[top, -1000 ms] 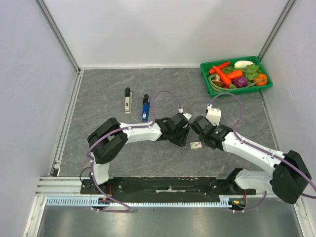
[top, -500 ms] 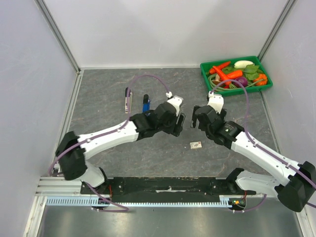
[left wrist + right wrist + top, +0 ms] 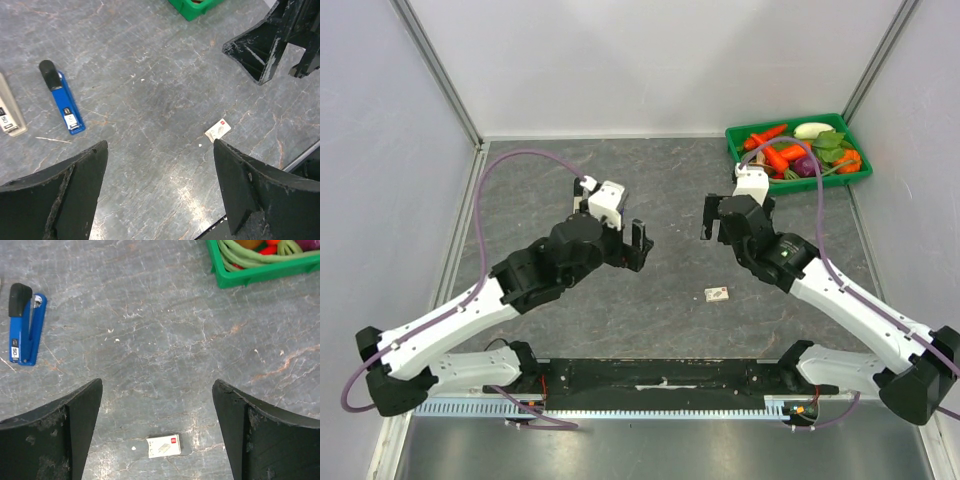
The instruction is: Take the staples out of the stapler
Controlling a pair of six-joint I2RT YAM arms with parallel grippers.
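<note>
A blue stapler (image 3: 62, 97) with a black head lies shut on the grey table, also seen in the right wrist view as the blue stapler (image 3: 22, 325). A beige stapler (image 3: 10, 114) lies just to its left. A thin pale strip (image 3: 50, 140) lies by the blue one; I cannot tell whether it is staples. In the top view my left arm partly hides both staplers. My left gripper (image 3: 640, 247) (image 3: 159, 144) is open and holds nothing, raised above the table. My right gripper (image 3: 707, 220) (image 3: 157, 383) is open and holds nothing, facing the left one.
A small white staple box (image 3: 717, 294) (image 3: 163, 445) (image 3: 218, 130) lies flat near the table's middle front. A green tray (image 3: 735, 160) (image 3: 260, 274) of toy vegetables stands at the back right. White walls enclose the table on three sides.
Both grippers have opened wide, lifted and drawn apart from above the staple box. The left arm swung left and back over the staplers; the right moved back.
</note>
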